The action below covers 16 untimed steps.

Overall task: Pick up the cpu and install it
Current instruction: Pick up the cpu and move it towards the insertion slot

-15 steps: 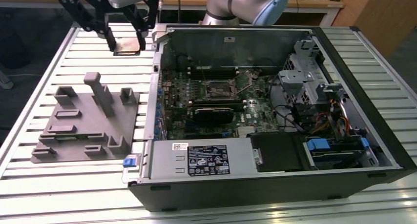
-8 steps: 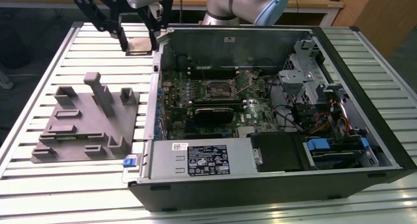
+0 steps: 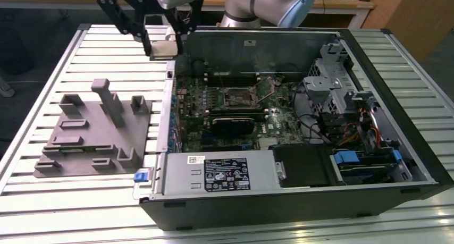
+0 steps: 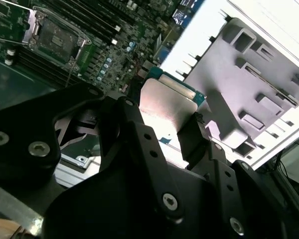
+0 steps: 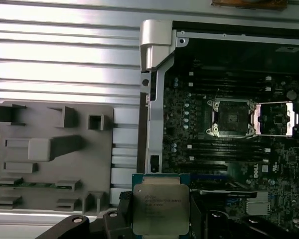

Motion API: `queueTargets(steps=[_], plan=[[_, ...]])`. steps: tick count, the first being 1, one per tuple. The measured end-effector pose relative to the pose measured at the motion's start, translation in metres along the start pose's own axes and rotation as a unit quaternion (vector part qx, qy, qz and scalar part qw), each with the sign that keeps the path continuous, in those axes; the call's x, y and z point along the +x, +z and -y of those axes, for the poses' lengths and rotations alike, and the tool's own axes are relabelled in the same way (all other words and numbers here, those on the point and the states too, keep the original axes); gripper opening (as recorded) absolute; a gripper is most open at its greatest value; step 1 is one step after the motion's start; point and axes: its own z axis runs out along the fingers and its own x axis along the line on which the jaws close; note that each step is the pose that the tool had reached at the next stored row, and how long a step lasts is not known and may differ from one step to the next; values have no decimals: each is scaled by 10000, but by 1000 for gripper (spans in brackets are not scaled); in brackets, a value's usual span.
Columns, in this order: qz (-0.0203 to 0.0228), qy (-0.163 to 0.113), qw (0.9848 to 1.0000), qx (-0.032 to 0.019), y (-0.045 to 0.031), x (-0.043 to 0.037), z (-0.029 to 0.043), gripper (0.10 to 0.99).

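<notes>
Over table [image 3: 71, 201], cpu [image 5: 161, 208] in gripper [image 3: 165, 46]

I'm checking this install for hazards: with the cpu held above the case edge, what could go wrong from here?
1. The gripper holds the cpu between its jaws by two opposite edges, in the air above the case wall; a slip could drop it onto the motherboard.
2. The socket lies open, its load plate swung aside; a tilted or offset landing could damage its contacts.

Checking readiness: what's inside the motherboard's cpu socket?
The socket is empty, its metal lid swung open beside it; the gripper holds the cpu. Finer detail cannot be told.
</notes>
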Motion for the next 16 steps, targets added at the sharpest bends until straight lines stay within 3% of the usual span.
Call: queueTargets(steps=[16], plan=[[0, 0, 10000, 0, 12, -378, 11, 545]])
